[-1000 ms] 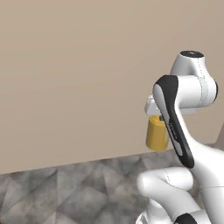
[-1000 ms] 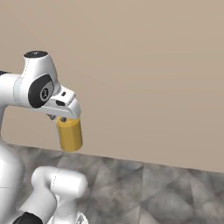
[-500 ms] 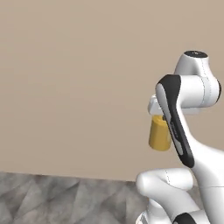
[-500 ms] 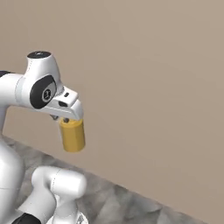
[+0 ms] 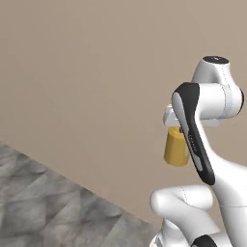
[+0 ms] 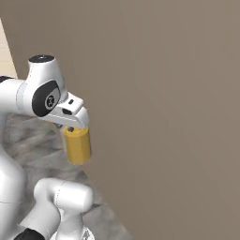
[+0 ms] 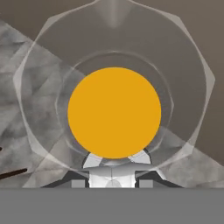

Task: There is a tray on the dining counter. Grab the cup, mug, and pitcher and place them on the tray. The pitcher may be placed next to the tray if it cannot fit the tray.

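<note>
The pitcher (image 5: 176, 147) hangs in the air beneath the white arm's hand, well above the grey marbled floor (image 5: 43, 202) and in front of a plain beige-brown wall (image 5: 87, 72). In the left base view its orange body shows just left of the dark-striped forearm link; in the right base view the pitcher (image 6: 78, 145) hangs upright below the hand, tilted only slightly. The pincer (image 6: 71, 127) is clamped on the pitcher at its upper part, with the orange column hanging free below. In the hand view the camera looks straight down into the clear glass rim, the round orange liquid surface (image 7: 114, 112) centred, with grey marbled floor to the left and the brown wall behind it at the right.
</note>
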